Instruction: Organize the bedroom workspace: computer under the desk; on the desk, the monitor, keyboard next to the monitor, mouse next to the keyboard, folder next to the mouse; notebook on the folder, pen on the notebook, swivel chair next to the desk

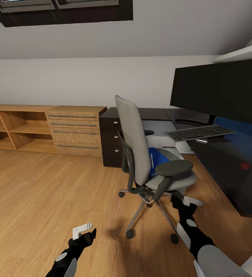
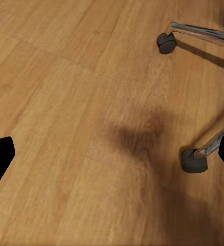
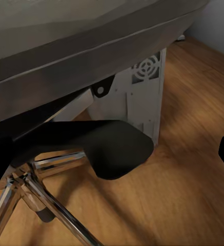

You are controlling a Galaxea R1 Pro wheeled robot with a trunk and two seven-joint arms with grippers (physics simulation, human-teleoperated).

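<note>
The blue folder (image 1: 155,161) was seen on the swivel chair (image 1: 141,154) beside the desk (image 1: 226,169). The left tool (image 1: 83,229) was held open and empty; the right tool's (image 1: 185,201) opening could not be told.

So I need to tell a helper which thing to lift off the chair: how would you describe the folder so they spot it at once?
Find the grey swivel chair in front of the black desk. On its seat, tucked against the backrest, lies the folder. It is thin and bright blue, the only vivid colour among the chair's grey cushions and black armrests.
</note>
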